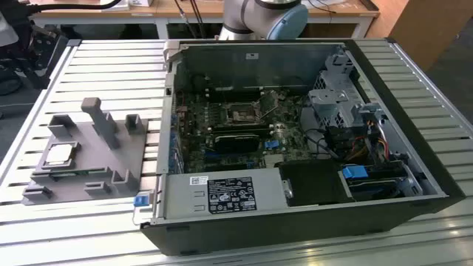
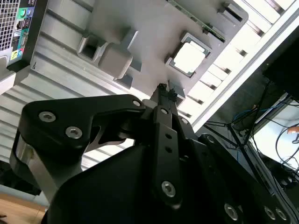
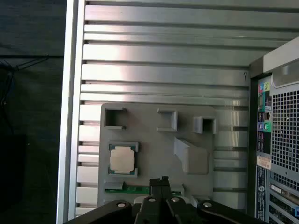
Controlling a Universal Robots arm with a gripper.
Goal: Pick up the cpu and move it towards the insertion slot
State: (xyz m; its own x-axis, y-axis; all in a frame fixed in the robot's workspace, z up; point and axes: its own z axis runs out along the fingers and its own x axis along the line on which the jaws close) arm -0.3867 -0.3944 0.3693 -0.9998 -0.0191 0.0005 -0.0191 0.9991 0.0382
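Note:
The cpu [image 1: 61,154] is a silvery square chip with a pale rim, lying flat in a recess of the grey plastic fixture [image 1: 122,163] on the exterior view's left. In both wrist views it shows from above, cpu [image 3: 122,159] [image 2: 189,58], a short way off from my gripper's tips. My gripper [image 3: 161,181] [image 2: 163,89] hangs well above the fixture [image 3: 154,140], fingers shut together with nothing between them. The insertion slot [image 1: 242,113] is a dark square socket with a shiny frame inside the open computer case.
The open computer case [image 1: 414,166] takes up the middle and the exterior view's right of the slatted metal table [image 1: 111,66]. A long black card [image 1: 236,141] lies just in front of the slot. The fixture's upright posts [image 1: 103,124] stand beside the cpu. The arm's base [image 1: 258,16] is behind the case.

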